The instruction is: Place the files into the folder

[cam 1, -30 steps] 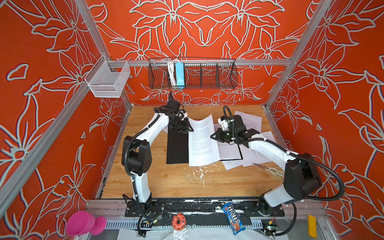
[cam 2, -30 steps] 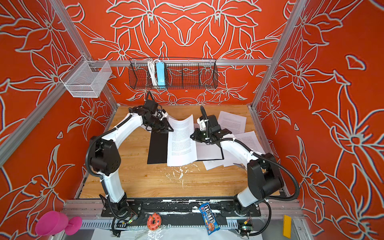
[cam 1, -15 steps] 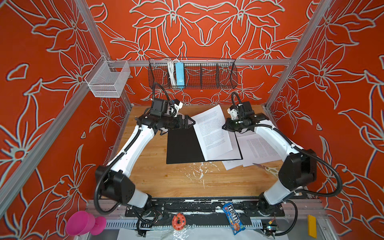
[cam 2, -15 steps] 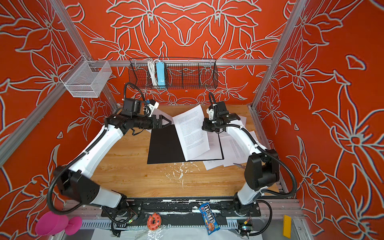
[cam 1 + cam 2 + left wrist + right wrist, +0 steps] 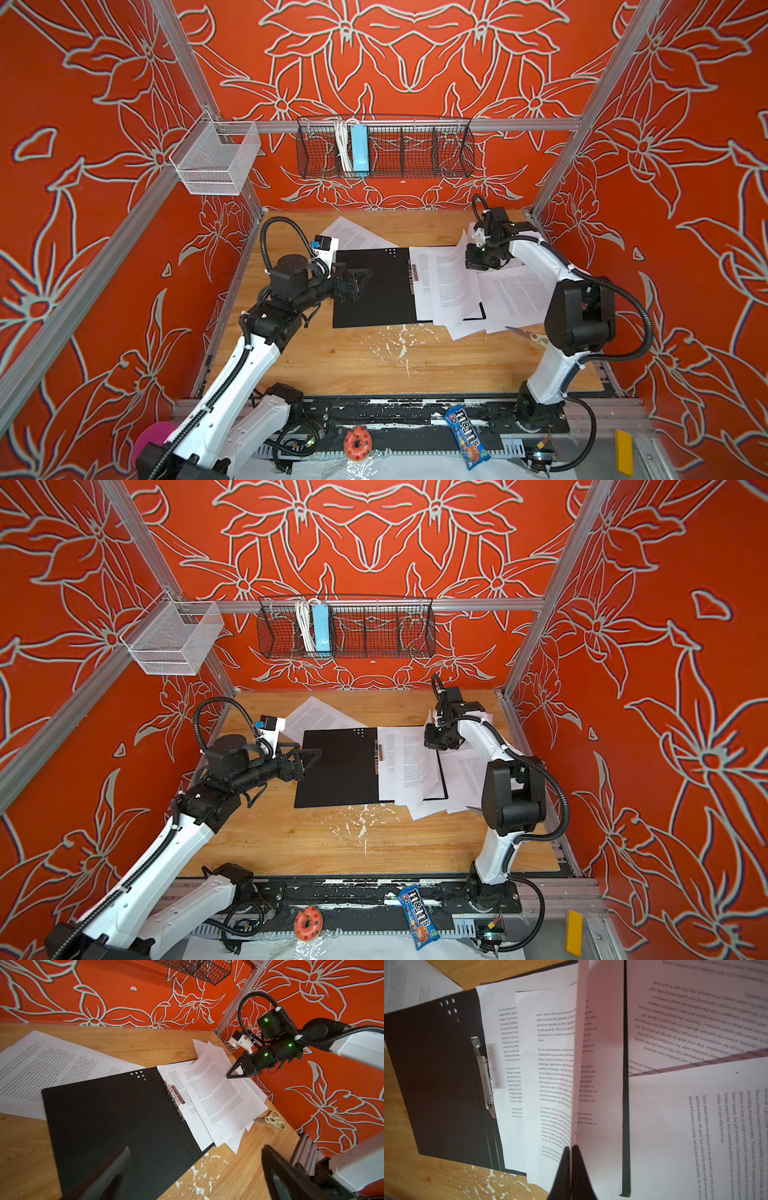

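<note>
The folder [image 5: 374, 286] lies open on the wooden table, black inside up, with its metal clip [image 5: 176, 1095] at the spine. Several files [image 5: 449, 286] lie stacked on its right half, and more printed sheets [image 5: 515, 295] spread on the table to the right. Another sheet [image 5: 353, 235] lies behind the folder's left corner. My right gripper [image 5: 571, 1148] is shut on the edge of one sheet [image 5: 600, 1064], which curves up over the folder's right half. My left gripper [image 5: 359, 282] stands open and holds nothing, low over the folder's left edge; its fingers [image 5: 116, 1172] frame folder and table.
Scissors [image 5: 536, 336] lie on the table by the right arm's base. A black wire basket [image 5: 415, 153] on the back wall holds a light-blue power strip [image 5: 359, 149]. A white mesh basket [image 5: 216, 160] hangs at the left. A candy packet [image 5: 467, 436] and a doughnut toy [image 5: 357, 442] sit at the front rail.
My left gripper has opened, let go of the sheet and drawn back to the left. My right gripper has swung the sheet to the right, down over the folder's right half.
</note>
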Tool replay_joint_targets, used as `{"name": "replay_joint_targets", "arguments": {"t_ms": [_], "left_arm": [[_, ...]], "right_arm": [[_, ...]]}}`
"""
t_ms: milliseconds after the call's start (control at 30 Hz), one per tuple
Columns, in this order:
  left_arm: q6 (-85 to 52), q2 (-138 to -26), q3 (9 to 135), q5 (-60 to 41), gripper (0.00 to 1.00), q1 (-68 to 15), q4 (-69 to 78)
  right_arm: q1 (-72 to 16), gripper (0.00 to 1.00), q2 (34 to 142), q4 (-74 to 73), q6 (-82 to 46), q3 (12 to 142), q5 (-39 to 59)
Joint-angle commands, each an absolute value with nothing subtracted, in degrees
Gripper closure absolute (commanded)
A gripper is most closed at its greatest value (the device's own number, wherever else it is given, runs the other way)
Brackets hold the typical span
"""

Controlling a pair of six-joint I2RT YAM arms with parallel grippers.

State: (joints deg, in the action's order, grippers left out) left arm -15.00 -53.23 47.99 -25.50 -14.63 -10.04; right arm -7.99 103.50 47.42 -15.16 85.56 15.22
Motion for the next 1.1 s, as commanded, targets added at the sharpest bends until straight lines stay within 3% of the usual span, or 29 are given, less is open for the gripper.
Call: {"name": "replay_joint_targets", "arguments": {"t_ms": [0, 1067], "left_arm": [[-15.0, -56.1, 51.2, -27.7, 0.02, -14.8, -8.0], [-18.0, -62.4, 51.5, -31.8, 0.02, -14.8, -5.7]], "right_arm": [[-8.2, 1.0, 104.5, 47.8, -14.1, 85.9, 15.3], [-8.3, 1.0, 108.5, 41.2, -18.2, 86.4, 23.8]]}}
